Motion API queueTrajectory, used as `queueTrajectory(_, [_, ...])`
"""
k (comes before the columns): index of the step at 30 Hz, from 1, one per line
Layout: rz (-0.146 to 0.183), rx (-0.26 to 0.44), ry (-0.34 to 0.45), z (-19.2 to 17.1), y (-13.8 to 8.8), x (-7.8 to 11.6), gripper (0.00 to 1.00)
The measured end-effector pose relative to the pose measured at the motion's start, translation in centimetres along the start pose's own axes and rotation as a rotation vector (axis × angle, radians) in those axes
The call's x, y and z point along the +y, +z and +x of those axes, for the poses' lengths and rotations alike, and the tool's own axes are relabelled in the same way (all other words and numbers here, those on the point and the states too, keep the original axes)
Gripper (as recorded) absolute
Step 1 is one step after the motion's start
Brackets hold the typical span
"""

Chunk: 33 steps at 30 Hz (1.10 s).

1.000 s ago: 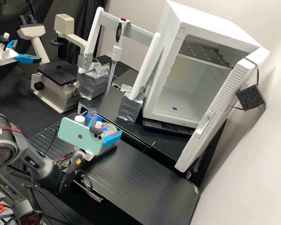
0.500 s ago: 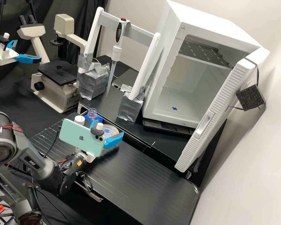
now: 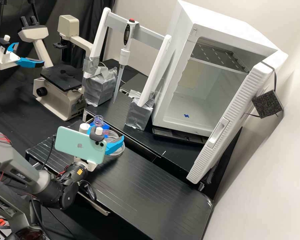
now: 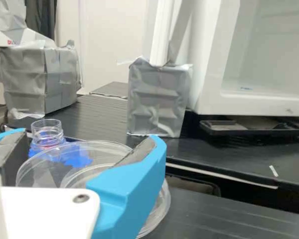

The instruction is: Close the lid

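In the high view my gripper [image 3: 106, 133] is over the black platform, partly behind the phone mounted on the wrist. Its blue fingers are wide apart, shut on a clear round lid [image 3: 110, 133] with a blue mark. The clear dish [image 3: 118, 153] is under and beside the lid, offset from it. The wrist view has the gripper [image 4: 90, 142] with the tilted lid [image 4: 46, 173] between its dark pads. The rim of the dish [image 4: 163, 211] shows past the lid, below one finger; whether the two touch I cannot tell.
An uncapped clear bottle [image 3: 98, 120] stands in a blue holder behind the gripper, next to a white cap [image 3: 84, 127]. Farther back are the pipette stand [image 3: 139, 116], a microscope [image 3: 58, 96] and a white cabinet [image 3: 171, 96] with its door open.
The gripper and lid moved slightly right and toward the platform's front, then back left and farther from the front. The dish looks unmoved.
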Motion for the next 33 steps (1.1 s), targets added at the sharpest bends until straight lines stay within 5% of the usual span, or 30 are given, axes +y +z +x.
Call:
queueTrajectory(23, [0.006,-0.043,0.035,0.23,0.76,0.19,0.0])
queueTrajectory(24, [0.006,-0.043,0.035,0.23,0.76,0.19,1.0])
queueTrajectory(33, [0.012,-0.049,0.046,0.24,0.84,0.28,1.0])
